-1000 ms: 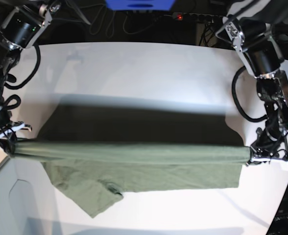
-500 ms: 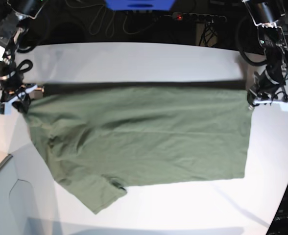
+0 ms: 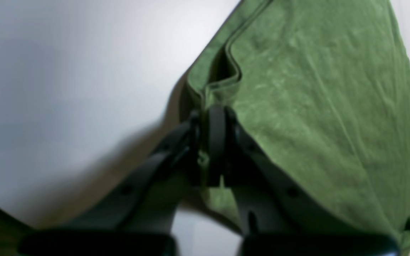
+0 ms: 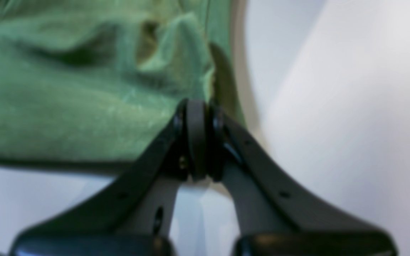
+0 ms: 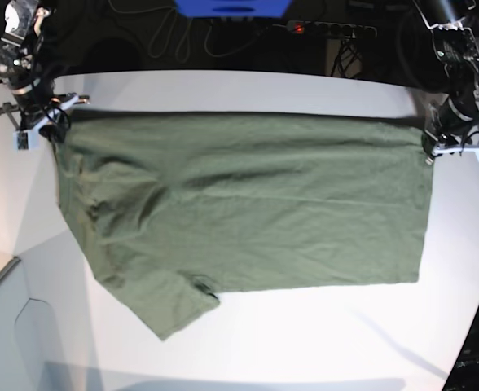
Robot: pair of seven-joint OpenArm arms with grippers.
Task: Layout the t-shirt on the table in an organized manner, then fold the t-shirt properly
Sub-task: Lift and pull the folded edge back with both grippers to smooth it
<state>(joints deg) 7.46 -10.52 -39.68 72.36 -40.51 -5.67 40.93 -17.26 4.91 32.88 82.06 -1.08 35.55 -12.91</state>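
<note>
olive shirt [image 5: 248, 204]: spread across surface [image 5: 223, 90], sleeve crooked
left pincer [image 3: 212, 117]: clenched on shirt corner
right pincer [image 4: 196, 106]: clenched on shirt
left: smoothing, folding

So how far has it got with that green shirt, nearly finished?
Not nearly. Done: the olive-green cotton t-shirt lies spread over the white table. In hand: the left gripper and right gripper each pinch a far corner. Left: smoothing the rumpled sleeve end, then every fold.
</note>
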